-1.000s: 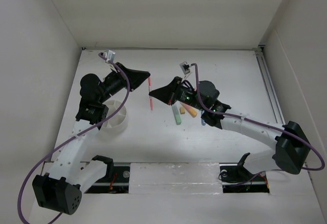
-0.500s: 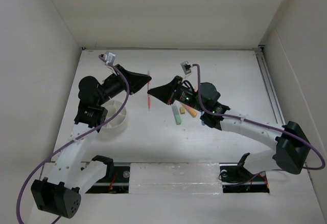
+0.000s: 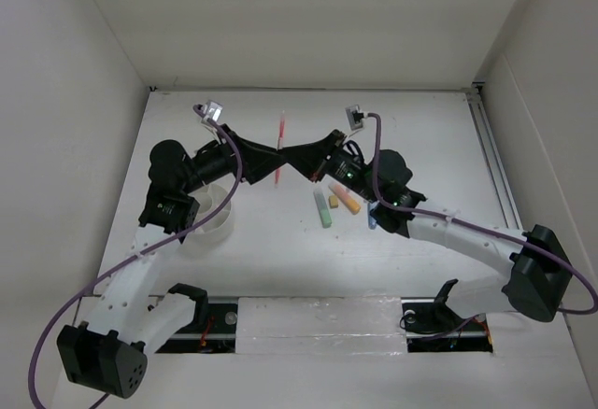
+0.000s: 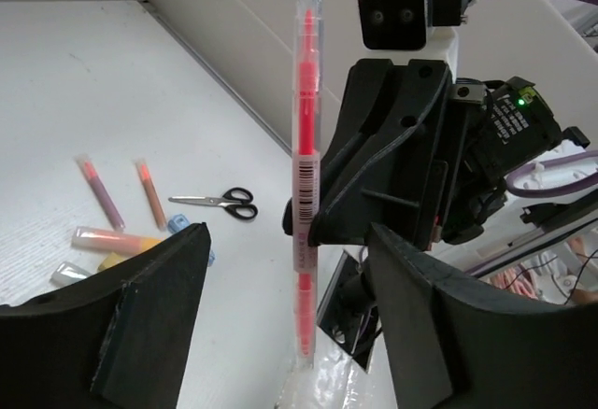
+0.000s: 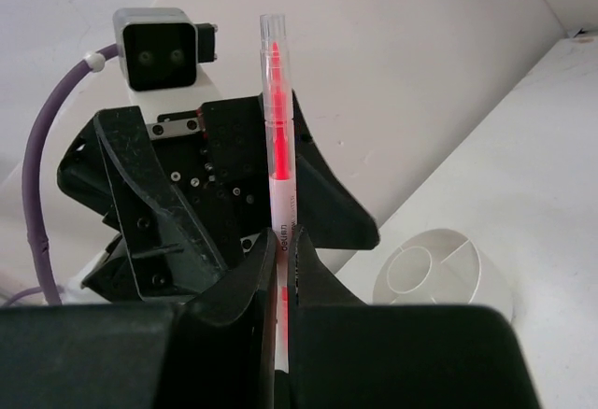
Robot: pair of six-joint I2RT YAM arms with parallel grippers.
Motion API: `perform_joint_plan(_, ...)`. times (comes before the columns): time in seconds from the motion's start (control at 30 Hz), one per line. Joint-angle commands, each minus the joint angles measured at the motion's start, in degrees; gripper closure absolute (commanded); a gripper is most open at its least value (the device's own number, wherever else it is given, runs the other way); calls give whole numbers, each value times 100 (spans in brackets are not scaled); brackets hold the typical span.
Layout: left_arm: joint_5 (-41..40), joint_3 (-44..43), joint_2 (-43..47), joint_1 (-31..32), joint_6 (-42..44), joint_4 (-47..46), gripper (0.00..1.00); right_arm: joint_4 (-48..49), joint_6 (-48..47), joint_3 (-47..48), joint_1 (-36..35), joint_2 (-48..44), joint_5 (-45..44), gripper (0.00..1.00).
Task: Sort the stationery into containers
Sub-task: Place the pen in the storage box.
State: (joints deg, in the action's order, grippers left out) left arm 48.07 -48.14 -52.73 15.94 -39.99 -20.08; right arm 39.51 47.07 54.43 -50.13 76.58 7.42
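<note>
Where both arms are meeting at upper centre of the overhead view, the right hand [image 3: 289, 156] is pinching a red pen [image 3: 280, 136], and the left hand [image 3: 271, 158] is sitting just beside it. The white tub [image 3: 221, 226] is lying at left, partly under the left arm; a green marker [image 3: 323, 209] is lying right of centre on the worktop [image 3: 430, 129].

Through the left wrist camera, the left fingers [image 4: 149, 316] are standing wide apart on either side of the pen, clear of it, while scissors [image 4: 217, 204] are lying at left.

Through the right wrist camera, the right fingers [image 5: 238, 286] are clamping the pen's lower part, the tub showing at lower right.
</note>
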Motion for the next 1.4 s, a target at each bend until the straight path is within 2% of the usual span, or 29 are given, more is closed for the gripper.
perform_joint_plan(0.0,176,77,219,-144,-87,-347,36,330,-181,138,-154,-134,57,100)
perform_joint_plan(0.2,-131,138,457,-144,17,-243,7,198,-426,-73,-155,-187,-83,100)
perform_joint_plan(0.57,-79,138,448,-144,79,-251,5,145,-594,-83,-261,-240,655,100)
perform_joint_plan(0.7,-79,138,342,-144,79,-251,10,92,-594,23,-313,-126,822,100)
perform_joint_plan(0.77,-79,138,342,-144,79,-251,16,92,-594,23,-375,-125,910,100)
perform_joint_plan(0.93,-79,138,342,-144,79,-251,42,92,-594,23,-428,-125,910,100)
perform_joint_plan(0.97,-79,138,342,-144,79,-251,58,92,-594,23,-428,-125,910,100)
perform_joint_plan(1.07,-219,138,342,-144,79,-199,83,92,-594,76,-480,-125,963,100)
perform_joint_plan(1.1,-220,138,342,-144,79,-198,97,92,-594,76,-532,-125,963,100)
perform_joint_plan(1.13,-220,138,342,-144,79,-138,100,92,-594,76,-533,-125,963,100)
perform_joint_plan(1.33,-105,85,228,-144,79,-137,100,31,-646,93,-533,-73,691,100)
perform_joint_plan(1.37,-245,33,228,-144,148,-6,100,-21,-646,94,-481,-12,691,96)
